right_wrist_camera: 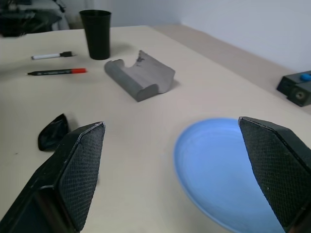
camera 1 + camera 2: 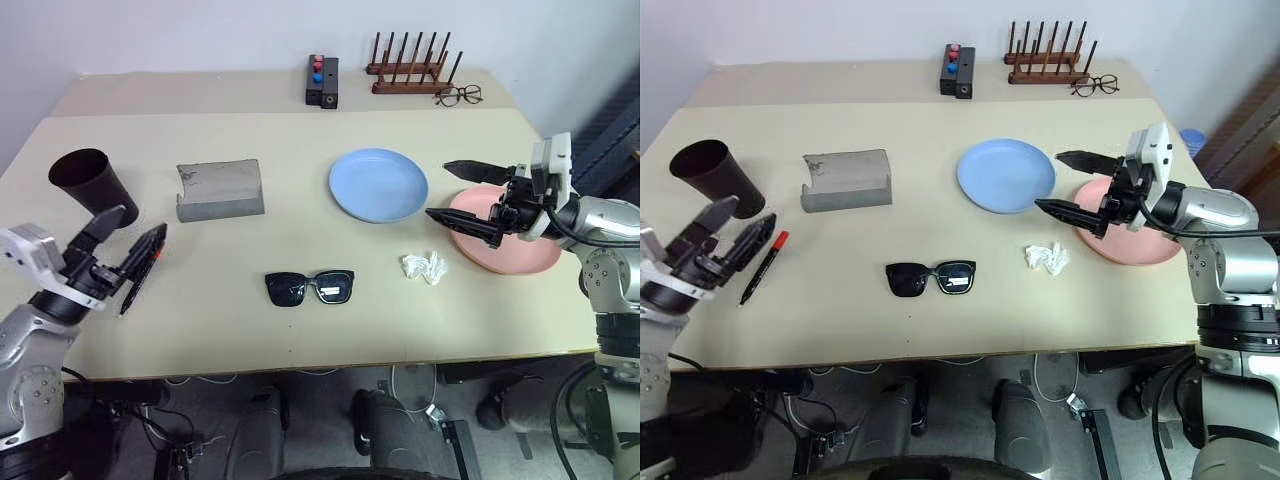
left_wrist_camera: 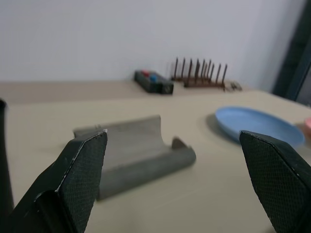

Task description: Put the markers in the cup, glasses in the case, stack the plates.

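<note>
Both grippers stand wide open and hold nothing. The left gripper (image 2: 728, 232) hovers by the table's (image 2: 300, 320) left edge, beside the marker (image 2: 764, 267) and cup (image 2: 93, 183). The right gripper (image 2: 468, 193) hangs over the pink plate (image 2: 520, 255) near the right edge, next to the blue plate (image 2: 378, 184). The sunglasses (image 2: 309, 288) lie near the front edge, the case (image 2: 220, 189) left of centre.

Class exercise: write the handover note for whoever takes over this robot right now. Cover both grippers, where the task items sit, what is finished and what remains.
Left gripper: open, empty, over the table's left edge beside the marker, near the cup.
Right gripper: open, empty, above the pink plate.
Blue plate lies apart from the pink one.
Sunglasses lie on the table in front of the grey case.
A second marker lies by the cup.
Done: nothing.
Left: markers into the cup, sunglasses into the case, plates stacked.
</note>
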Robot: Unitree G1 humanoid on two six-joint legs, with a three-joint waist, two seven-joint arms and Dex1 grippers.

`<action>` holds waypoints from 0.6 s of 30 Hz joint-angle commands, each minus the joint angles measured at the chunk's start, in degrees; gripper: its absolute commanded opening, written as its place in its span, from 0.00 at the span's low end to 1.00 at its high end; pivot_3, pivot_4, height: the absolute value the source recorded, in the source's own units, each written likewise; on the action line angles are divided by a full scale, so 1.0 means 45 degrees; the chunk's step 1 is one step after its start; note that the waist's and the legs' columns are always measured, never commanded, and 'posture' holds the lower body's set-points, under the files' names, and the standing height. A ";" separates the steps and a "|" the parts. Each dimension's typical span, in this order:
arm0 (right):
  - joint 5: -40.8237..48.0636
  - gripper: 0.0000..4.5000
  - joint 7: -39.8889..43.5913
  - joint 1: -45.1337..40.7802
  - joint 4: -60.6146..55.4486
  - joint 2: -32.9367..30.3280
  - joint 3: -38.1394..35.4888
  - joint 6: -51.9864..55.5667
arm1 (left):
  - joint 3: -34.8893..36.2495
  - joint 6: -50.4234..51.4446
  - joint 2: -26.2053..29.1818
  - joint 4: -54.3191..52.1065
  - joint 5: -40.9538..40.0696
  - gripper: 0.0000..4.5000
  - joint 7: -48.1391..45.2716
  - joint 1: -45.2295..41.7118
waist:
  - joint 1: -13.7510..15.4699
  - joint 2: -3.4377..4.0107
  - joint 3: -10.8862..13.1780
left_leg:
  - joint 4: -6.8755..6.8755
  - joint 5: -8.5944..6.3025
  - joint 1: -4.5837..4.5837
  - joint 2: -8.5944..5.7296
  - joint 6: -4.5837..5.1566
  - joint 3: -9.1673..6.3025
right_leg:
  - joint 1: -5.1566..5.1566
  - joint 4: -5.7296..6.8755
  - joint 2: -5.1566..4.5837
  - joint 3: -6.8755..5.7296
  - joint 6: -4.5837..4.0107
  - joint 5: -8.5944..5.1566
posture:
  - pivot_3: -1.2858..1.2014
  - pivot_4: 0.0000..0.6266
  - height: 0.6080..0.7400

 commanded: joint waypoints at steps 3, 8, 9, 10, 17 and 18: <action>0.0030 1.00 -0.0570 0.0421 -0.0908 0.0051 -0.0249 0.0142 | 0.0149 -0.0331 -0.0075 -0.0499 -0.0087 0.99 0.0190 0.0062 | 0.0035 0.0000 0.0000 | 0.0002 0.0000 -0.0002 0.0000 0.0000 0.0001 | 0.0002 -0.0001 -0.0001 0.0000 -0.0001 -0.0001 | 0.52 0.24 1.00; -0.0357 1.00 -0.1079 -0.0491 -0.0617 0.0234 -0.0003 -0.0101 | 0.0094 0.0055 0.0273 -0.0269 -0.0248 0.99 -0.0175 0.0209 | -0.0034 0.0005 0.0003 | 0.0007 0.0000 -0.0002 0.0000 0.0000 0.0001 | -0.0003 0.0003 -0.0001 0.0001 -0.0001 0.0000 | 0.52 0.24 1.00; -0.0468 1.00 -0.1043 -0.0469 -0.0553 0.0184 0.0015 -0.0216 | 0.0098 -0.0013 0.0334 -0.0150 -0.0163 0.99 -0.0227 0.0153 | -0.0022 0.0005 0.0003 | 0.0007 0.0000 -0.0002 0.0001 0.0000 0.0000 | -0.0005 0.0005 0.0000 0.0001 -0.0001 0.0000 | 0.52 0.24 1.00; -0.0492 1.00 -0.0919 -0.0368 -0.0558 0.0098 0.0049 -0.0184 | 0.0095 -0.0006 0.0384 -0.0071 -0.0141 0.99 -0.0231 0.0076 | -0.0020 0.0004 0.0002 | 0.0006 0.0000 -0.0002 0.0001 0.0000 -0.0002 | -0.0005 0.0007 0.0001 -0.0001 -0.0002 -0.0001 | 0.52 0.24 1.00; -0.0949 1.00 -0.1048 -0.0118 -0.1094 0.0447 0.0590 -0.0506 | -0.0036 0.1051 0.0835 -0.0064 -0.0460 0.99 -0.0702 0.0930 | -0.0007 0.0011 0.0006 | 0.0013 -0.0002 -0.0011 -0.0001 0.0002 0.0004 | -0.0005 -0.0003 -0.0002 0.0002 -0.0001 0.0000 | 0.52 0.24 1.00; -0.0965 1.00 -0.1218 -0.0144 -0.1372 0.0630 0.0751 -0.0449 | 0.0089 0.1439 0.1074 0.0124 -0.0606 0.99 -0.0732 0.0978 | -0.0023 0.0011 0.0006 | 0.0013 -0.0002 -0.0010 0.0002 0.0002 0.0000 | -0.0007 0.0002 0.0000 0.0001 -0.0001 -0.0001 | 0.52 0.24 1.00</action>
